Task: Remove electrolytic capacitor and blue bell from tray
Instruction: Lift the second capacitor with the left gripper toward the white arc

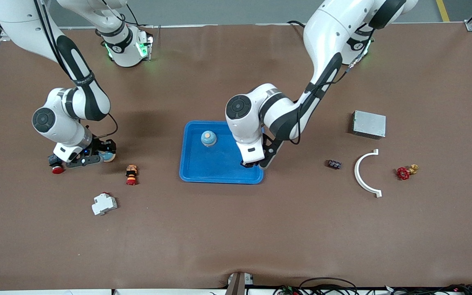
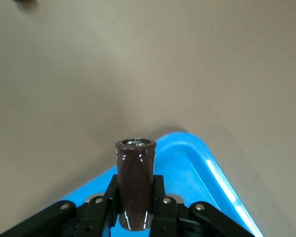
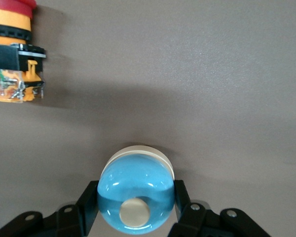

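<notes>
My left gripper (image 1: 251, 164) is shut on a dark brown capacitor (image 2: 135, 182) that stands up between the fingers. It is low over the corner of the blue tray (image 1: 203, 172) toward the left arm's end; the tray's rim (image 2: 197, 168) shows under the capacitor. A blue bell with a cream knob (image 1: 208, 138) stands in the tray. My right gripper (image 1: 105, 156) is shut on a second blue bell (image 3: 135, 197), low over the table toward the right arm's end. The left gripper (image 2: 135, 193) and the right gripper (image 3: 135, 200) each grip from both sides.
A red-capped button (image 1: 57, 168) lies beside the right hand. An orange and black push button (image 1: 131, 174) (image 3: 12, 54) and a white breaker (image 1: 104, 203) lie nearby. Toward the left arm's end are a small dark capacitor (image 1: 334, 164), a white curved piece (image 1: 378, 193), a grey box (image 1: 368, 124) and a red valve (image 1: 404, 173).
</notes>
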Controlling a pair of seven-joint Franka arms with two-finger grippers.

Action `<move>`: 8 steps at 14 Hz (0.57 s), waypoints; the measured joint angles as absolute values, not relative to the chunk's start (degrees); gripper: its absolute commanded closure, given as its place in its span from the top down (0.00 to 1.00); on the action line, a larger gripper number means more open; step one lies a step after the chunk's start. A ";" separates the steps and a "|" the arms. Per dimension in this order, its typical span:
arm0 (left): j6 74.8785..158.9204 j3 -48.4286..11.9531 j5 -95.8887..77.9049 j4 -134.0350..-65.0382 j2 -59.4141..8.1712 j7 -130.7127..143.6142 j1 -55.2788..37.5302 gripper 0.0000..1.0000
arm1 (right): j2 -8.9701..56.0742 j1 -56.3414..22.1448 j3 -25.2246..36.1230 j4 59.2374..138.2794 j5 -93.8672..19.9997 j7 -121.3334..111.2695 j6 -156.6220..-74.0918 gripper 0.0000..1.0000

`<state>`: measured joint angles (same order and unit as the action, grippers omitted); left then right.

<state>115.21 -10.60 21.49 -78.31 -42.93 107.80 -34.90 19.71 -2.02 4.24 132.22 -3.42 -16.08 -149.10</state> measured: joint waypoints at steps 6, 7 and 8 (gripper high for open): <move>108.19 -11.07 19.43 -79.80 -35.37 95.89 -26.94 0.00 | 21.75 -1.96 4.24 131.68 -3.47 -16.07 -151.68 0.00; 107.99 -11.16 18.23 -80.83 -33.85 93.49 -25.29 0.00 | 21.92 -1.96 4.24 131.61 -3.47 -16.06 -151.81 0.00; 107.89 -11.20 17.67 -82.15 -32.48 91.58 -23.92 0.00 | 21.94 -1.94 4.24 131.51 -3.47 -16.06 -151.81 0.00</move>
